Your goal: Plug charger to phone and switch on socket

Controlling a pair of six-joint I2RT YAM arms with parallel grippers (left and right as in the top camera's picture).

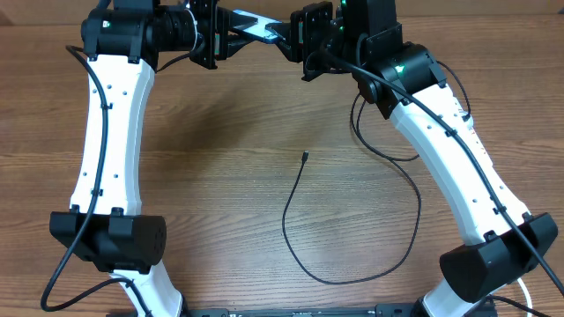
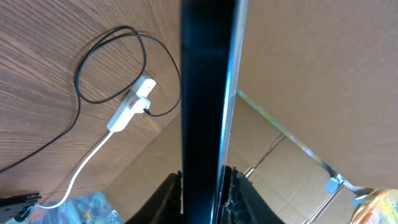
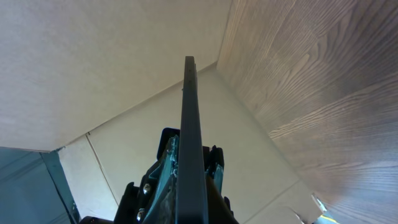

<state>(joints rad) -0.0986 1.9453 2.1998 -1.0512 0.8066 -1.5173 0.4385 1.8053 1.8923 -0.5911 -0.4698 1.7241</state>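
The phone [image 1: 256,29] is held in the air above the table's far edge, between my two grippers. In the left wrist view the phone [image 2: 205,81] runs up edge-on from my left gripper [image 2: 202,186], whose fingers are partly open around it. My right gripper [image 3: 191,155] is shut on the other end of the phone [image 3: 189,112]. In the overhead view my left gripper [image 1: 227,37] and right gripper [image 1: 293,37] face each other. The charger [image 1: 285,224] lies looped on the table, its small tip [image 1: 303,157] free. The socket [image 2: 129,107] lies on the table with the charger's white plug [image 2: 147,111] in it.
A thick white cord [image 2: 87,165] runs from the socket toward the table edge. Cardboard walls [image 2: 298,74] stand behind the table. A colourful packet [image 2: 93,205] lies off the table's edge. Both white arms [image 1: 110,141] reach along the table's sides.
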